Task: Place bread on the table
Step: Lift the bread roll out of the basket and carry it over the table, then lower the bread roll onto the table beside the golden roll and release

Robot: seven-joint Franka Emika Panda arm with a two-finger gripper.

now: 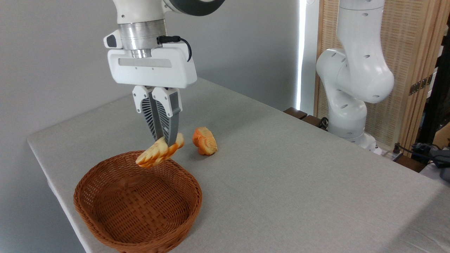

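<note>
Camera | my gripper (165, 140) clamped on the bread (160, 151), held tilted above the basket (137, 203) far rim, apparently clear of it | step: carrying out | next: shift over bare table (299, 175), lower, release.

No legible text or labels.

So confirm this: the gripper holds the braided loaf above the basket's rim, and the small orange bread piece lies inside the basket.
One thing is wrong. The orange bread piece lies on the table, beside the basket, not inside it. The camera view shows this. The gripper does hold the braided loaf above the rim.
</note>
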